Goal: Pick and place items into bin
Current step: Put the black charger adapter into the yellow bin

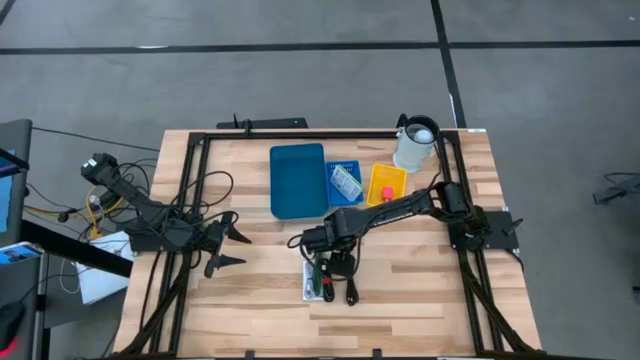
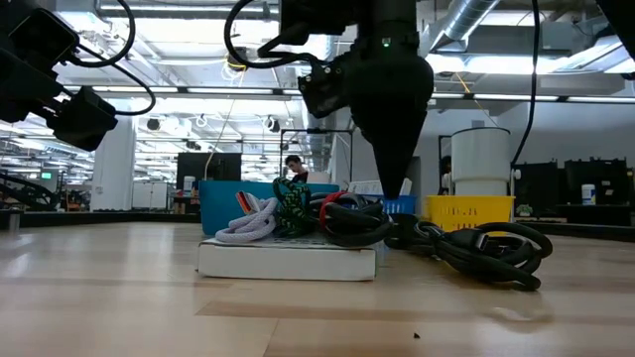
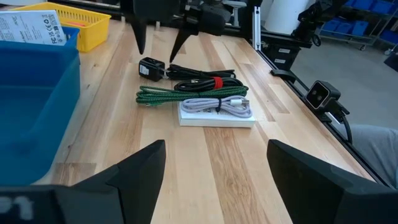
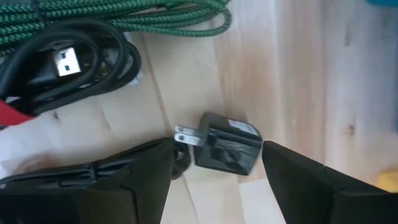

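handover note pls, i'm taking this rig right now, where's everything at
Right gripper: open, lowered over the black plug adapter, fingers either side, not yet closed.
Left gripper: open, waiting at the table's left.
Pile at table centre: green braided cable, black cable with red tie, grey cable on a white box.
Blue bin: looks empty. Small blue tray and yellow basket sit beside it.
Left: everything in the pile.

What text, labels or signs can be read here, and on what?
Nothing reads cleanly.
White packet in the small blue bin: printed lines and marks, too small to read.
Yellow bin: dark marks on its side, blurred.
Black plug: embossed marks, illegible.
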`<action>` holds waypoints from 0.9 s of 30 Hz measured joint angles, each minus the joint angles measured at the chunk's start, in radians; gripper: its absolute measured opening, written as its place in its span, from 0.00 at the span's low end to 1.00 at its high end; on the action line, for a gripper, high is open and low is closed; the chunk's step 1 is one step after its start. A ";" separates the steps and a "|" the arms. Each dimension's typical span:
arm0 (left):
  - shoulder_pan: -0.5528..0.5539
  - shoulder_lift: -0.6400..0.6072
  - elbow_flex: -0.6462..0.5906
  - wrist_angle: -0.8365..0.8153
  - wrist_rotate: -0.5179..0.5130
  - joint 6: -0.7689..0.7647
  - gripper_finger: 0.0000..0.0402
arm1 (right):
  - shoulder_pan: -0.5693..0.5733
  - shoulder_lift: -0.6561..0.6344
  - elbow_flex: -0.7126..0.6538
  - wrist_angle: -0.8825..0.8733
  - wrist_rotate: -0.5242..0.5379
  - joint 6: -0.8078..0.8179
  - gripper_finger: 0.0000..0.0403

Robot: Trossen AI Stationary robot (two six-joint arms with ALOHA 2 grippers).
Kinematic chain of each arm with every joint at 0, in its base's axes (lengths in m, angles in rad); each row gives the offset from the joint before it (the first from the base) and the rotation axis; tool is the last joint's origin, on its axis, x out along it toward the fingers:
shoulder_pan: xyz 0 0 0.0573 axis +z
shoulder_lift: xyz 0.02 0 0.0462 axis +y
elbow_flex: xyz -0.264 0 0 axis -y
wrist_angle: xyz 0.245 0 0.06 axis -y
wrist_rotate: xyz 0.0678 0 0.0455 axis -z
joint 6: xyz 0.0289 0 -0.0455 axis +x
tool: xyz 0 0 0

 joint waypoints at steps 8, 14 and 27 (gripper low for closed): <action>0.000 0.000 0.000 0.000 0.000 0.000 0.67 | -0.001 0.000 -0.046 0.050 -0.017 0.009 0.60; 0.000 0.000 0.000 0.000 0.000 0.000 0.67 | -0.003 0.000 -0.100 0.121 -0.016 0.009 0.60; 0.000 0.000 0.000 0.000 0.000 0.000 0.67 | -0.002 0.000 -0.170 0.173 -0.014 0.036 0.55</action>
